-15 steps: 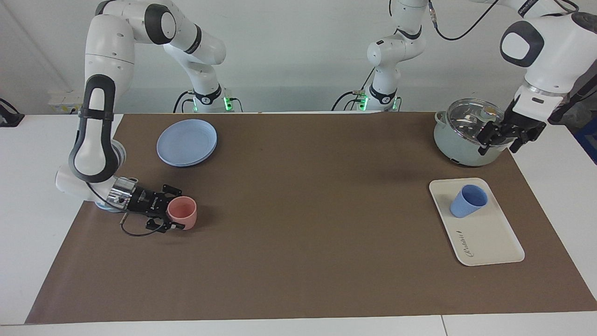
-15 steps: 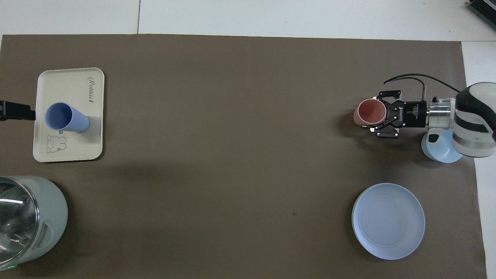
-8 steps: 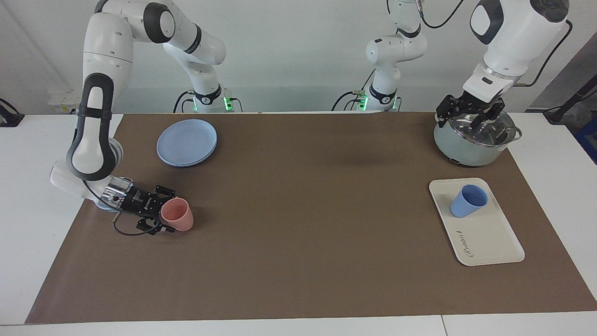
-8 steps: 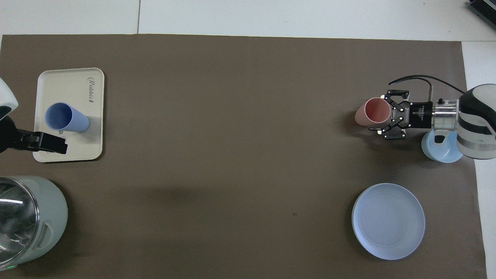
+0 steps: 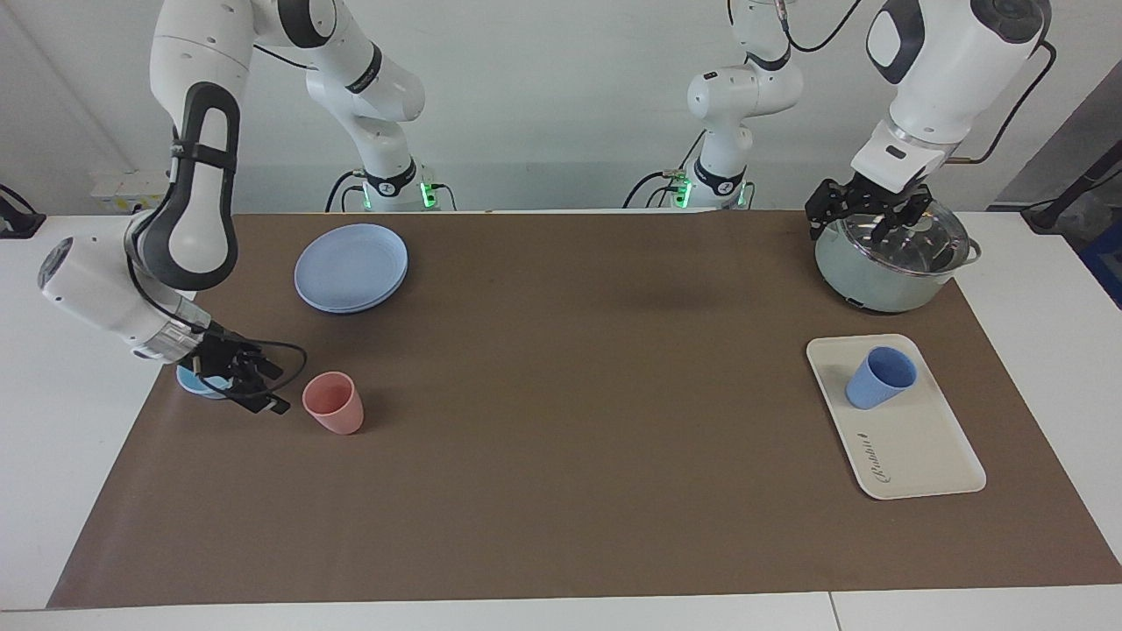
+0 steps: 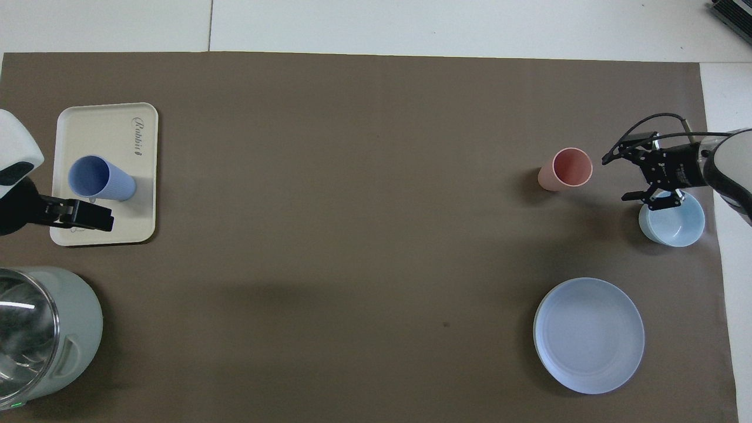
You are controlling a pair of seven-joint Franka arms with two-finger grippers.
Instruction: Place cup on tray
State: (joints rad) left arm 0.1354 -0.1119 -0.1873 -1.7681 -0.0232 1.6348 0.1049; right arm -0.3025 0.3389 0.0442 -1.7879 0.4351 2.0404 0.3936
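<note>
The periwinkle-blue cup [image 5: 879,378] [image 6: 97,178] stands mouth up on the cream tray [image 5: 920,456] [image 6: 106,126], at the tray's end nearer the robots. My left gripper [image 5: 855,225] hangs open in the air high over the tray's near end, beside the glass-lidded pot [image 5: 885,267], apart from cup and tray; from overhead its fingers [image 6: 82,215] overlap the tray's near edge. My right gripper [image 5: 275,391] [image 6: 620,176] is open and holds nothing. It is low over the mat between the pink tumbler [image 5: 334,402] [image 6: 566,169] and the light-blue bowl [image 6: 674,220].
A round blue plate [image 5: 351,265] [image 6: 588,335] lies near the right arm's base. The pot [image 6: 41,335] sits at the left arm's end, nearer the robots than the tray. The bowl [image 5: 195,382] is partly hidden under the right wrist. Brown mat covers the table.
My right gripper opened, let go of the pink tumbler and drew back toward the bowl. The tumbler stayed standing. My left gripper swung from beside the pot to over the tray's near end.
</note>
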